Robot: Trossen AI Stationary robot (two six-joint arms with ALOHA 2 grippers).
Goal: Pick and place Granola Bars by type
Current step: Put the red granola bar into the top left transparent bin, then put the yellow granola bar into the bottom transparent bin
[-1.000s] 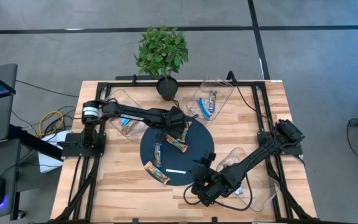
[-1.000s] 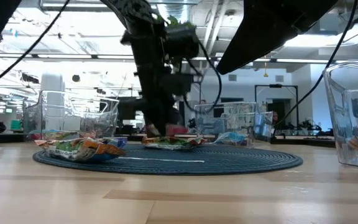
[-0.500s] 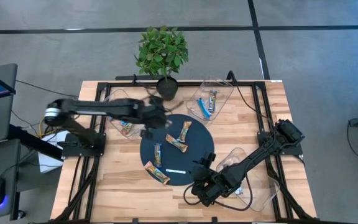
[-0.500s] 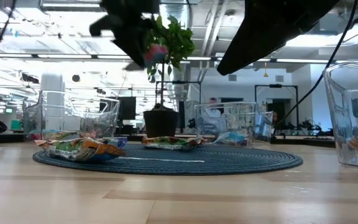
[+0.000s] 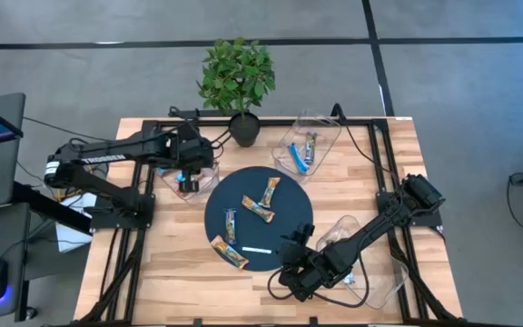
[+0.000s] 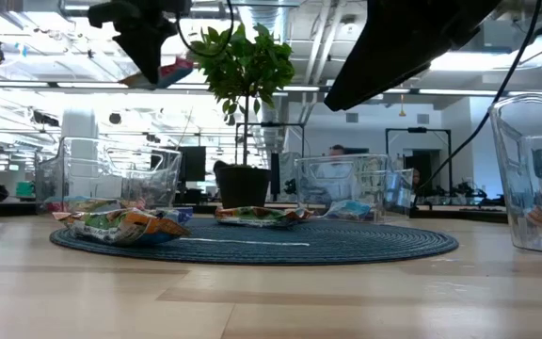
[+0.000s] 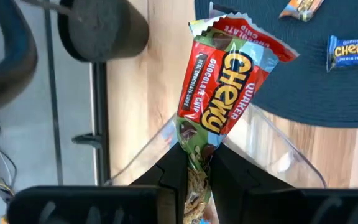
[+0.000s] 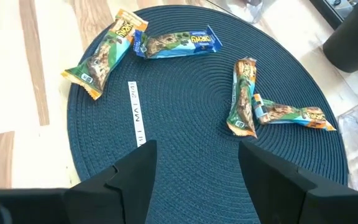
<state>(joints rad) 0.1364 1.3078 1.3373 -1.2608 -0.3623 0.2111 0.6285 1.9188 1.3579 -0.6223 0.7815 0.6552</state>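
Note:
My left gripper (image 5: 187, 171) is shut on a red granola bar (image 7: 229, 81) high above the clear left tray (image 5: 172, 145); it also shows in the low view (image 6: 149, 42). Several bars lie flat on the dark round mat (image 5: 289, 218): two (image 5: 271, 190) (image 5: 257, 209) near its middle and two (image 5: 231, 223) (image 5: 229, 252) toward its near left. My right gripper (image 5: 293, 272) is open and empty over the mat's near edge, its fingers (image 8: 135, 171) wide apart. My left gripper pinches the red bar by one end of its wrapper (image 7: 194, 155) between its two fingers. The rest of the bar sticks out past the fingertips, along the fingers. The bar is lifted clear, tilted (image 6: 163, 73), above the left tray's rim (image 7: 272, 134).
A thin white strip (image 5: 255, 248) lies on the mat's near part. The left tray holds bars (image 5: 184, 186); a far tray (image 5: 320, 136) holds blue ones (image 5: 302, 153). A third clear tray (image 5: 384, 272) stands near right. A potted plant (image 5: 237, 77) stands at the far edge.
My left gripper has risen from the mat with the red bar and swung toward the table's left edge; it now stands over the left tray. The bar has gone from the mat to lifted clear. The other bars lie as before.

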